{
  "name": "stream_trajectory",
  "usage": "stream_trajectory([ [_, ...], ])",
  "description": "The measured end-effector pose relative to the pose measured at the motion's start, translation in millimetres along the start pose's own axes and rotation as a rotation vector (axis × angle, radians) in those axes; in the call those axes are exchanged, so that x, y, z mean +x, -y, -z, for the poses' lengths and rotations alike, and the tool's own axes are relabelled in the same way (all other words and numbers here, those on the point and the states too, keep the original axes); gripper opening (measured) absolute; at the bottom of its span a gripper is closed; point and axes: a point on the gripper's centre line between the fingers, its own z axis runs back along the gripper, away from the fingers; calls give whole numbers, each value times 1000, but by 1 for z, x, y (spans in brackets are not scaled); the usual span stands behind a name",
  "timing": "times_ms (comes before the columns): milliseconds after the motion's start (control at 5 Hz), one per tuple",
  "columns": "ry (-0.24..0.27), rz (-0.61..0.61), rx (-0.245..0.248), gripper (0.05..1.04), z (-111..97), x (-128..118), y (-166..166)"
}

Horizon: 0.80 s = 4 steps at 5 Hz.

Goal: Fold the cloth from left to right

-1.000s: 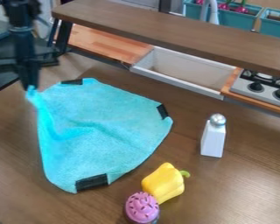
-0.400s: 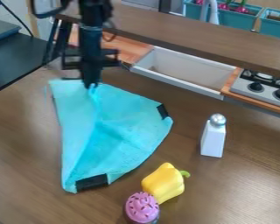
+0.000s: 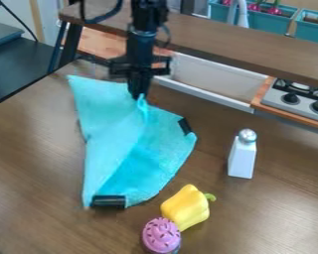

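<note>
The gripper (image 3: 138,94) hangs over the back part of the turquoise cloth (image 3: 115,144), shut on a pinched, raised bit of it. From that pinch a ridge slopes down towards the front, and the left part of the cloth hangs partly over the rest. One black patch lies on the right corner and another at the front edge. The cloth's upper left corner sticks out behind and to the left of the gripper.
A yellow pepper (image 3: 186,207) and a pink cupcake (image 3: 162,235) stand close by the cloth's front right side. Farther right is a white shaker (image 3: 242,155). Behind are a sink (image 3: 211,79), a stove (image 3: 297,99) and a raised brown shelf (image 3: 208,37).
The gripper has moved right from the cloth's left edge, drawing the pinched bit along. The cloth's left side has lifted and shifted right; its front edge has pulled in slightly.
</note>
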Motion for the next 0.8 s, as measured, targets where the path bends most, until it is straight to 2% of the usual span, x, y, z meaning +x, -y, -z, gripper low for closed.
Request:
stream_trajectory([
  [400,-3,4,20,55,12,3,30],
  [800,18,24,9,55,9,-3,49],
])
